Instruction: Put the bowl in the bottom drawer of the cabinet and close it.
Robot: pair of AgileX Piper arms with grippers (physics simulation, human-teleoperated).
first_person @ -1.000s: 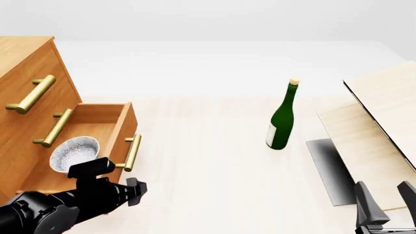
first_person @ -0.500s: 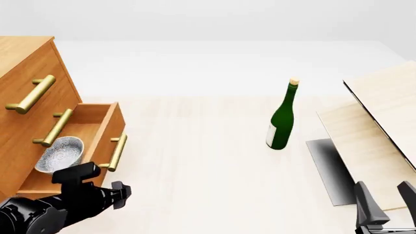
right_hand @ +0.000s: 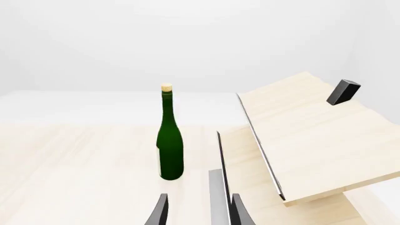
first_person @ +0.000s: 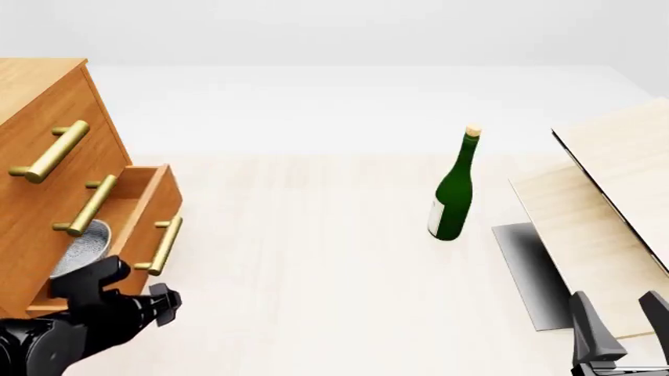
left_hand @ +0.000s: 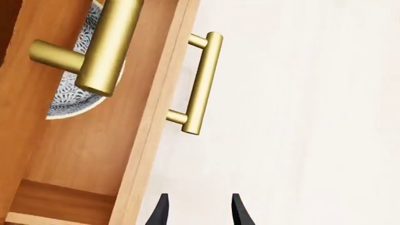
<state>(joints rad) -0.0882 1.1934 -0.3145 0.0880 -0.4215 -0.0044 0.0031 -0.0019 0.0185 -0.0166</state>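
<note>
1. Bowl (first_person: 84,241) sits inside the bottom drawer (first_person: 125,215), half hidden under the middle drawer's handle (left_hand: 103,44); its glazed ceramic looks hard, smooth and breakable, likely to slide on the wood if the drawer is shoved sharply.
2. Drawer handling, as a judgement: the box is rigid wood on slides and should move with a steady push on its front panel or on the brass bar handle (left_hand: 200,82), which is the natural place to press or grip.
3. Looks: the bowl is small, round and deep, white-grey with dark speckling; the drawer is orange-brown and stands partly open from the cabinet (first_person: 37,117).
4. Left gripper (left_hand: 198,212) pushes against the drawer front, below the handle, jaws spread and holding nothing.
5. Right gripper (right_hand: 198,212) waits well apart near the pale boards (right_hand: 300,136) and the green bottle (first_person: 453,192), jaws likewise spread and empty.
</note>
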